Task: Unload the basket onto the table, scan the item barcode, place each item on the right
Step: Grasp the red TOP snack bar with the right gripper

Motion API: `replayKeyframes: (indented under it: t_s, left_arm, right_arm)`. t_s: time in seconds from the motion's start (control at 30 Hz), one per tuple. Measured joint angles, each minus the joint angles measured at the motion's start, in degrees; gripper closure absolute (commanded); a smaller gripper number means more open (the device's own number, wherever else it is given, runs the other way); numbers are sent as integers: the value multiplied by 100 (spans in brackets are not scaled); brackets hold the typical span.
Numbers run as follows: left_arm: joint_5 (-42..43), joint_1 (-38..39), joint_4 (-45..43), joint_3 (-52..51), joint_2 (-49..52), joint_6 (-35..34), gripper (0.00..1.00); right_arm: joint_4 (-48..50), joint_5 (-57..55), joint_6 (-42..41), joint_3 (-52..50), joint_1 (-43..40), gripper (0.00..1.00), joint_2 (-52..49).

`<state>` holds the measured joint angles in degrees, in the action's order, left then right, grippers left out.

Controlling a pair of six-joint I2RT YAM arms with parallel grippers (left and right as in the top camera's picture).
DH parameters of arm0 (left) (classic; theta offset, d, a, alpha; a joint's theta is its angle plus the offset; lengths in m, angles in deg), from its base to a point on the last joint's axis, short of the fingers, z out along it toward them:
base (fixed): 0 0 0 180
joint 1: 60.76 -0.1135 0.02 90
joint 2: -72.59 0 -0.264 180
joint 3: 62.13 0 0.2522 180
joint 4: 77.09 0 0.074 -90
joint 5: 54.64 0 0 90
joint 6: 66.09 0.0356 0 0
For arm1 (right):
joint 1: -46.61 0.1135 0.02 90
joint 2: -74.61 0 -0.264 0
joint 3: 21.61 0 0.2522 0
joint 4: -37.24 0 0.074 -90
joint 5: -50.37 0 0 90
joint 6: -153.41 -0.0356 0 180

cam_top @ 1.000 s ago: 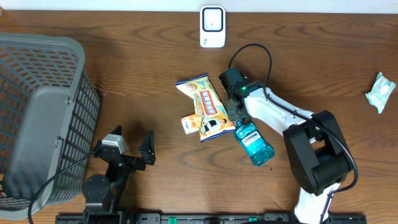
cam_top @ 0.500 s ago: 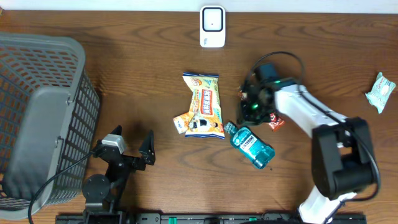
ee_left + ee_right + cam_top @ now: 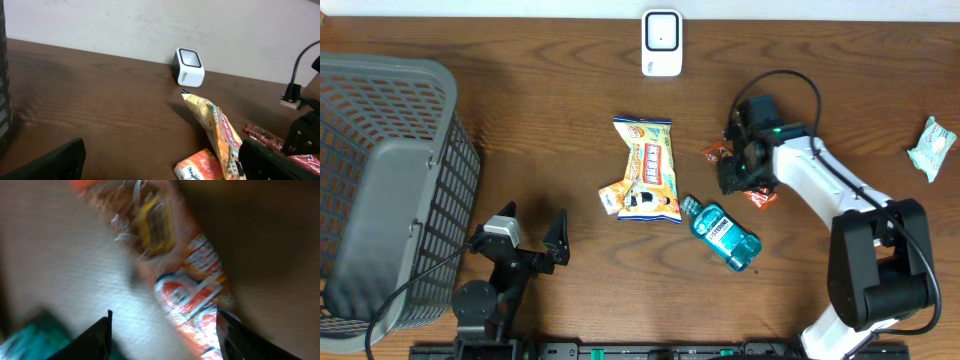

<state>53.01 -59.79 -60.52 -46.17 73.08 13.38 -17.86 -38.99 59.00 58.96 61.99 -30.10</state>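
A red snack wrapper lies on the table right of centre, and my right gripper hangs over its middle. In the right wrist view the wrapper runs blurred between the two dark fingers, nearer the right one; the right gripper stands open. The white scanner sits at the table's back edge and also shows in the left wrist view. At the front left, my left gripper is open on nothing.
A yellow snack bag, a small orange pack and a blue mouthwash bottle lie mid-table, left of the right arm. A grey mesh basket fills the left side. A green-white packet lies far right.
My right arm swung right, away from the snack bag and bottle, which shifted. The red wrapper came out with it, and the right jaws went from shut to open. The left arm stayed still.
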Motion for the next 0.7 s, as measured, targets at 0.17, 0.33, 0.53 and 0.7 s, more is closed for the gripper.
replayKeyframes:
  t_s: [0.17, 0.33, 0.53, 0.7]
  left_arm:
    - [0, 0, 0, 0, 0, 0, 2]
    - [0, 0, 0, 0, 0, 0, 2]
    - [0, 0, 4, 0, 0, 0, 2]
    - [0, 0, 2, 0, 0, 0, 2]
  right_arm:
    - [341, -935, 256, -2, 380, 47, -2]
    - [317, -1252, 361, -2, 457, 53, -229]
    - [282, -1469, 398, 232, 474, 71, -710]
    - [162, -1534, 409, 446, 474, 94, -966]
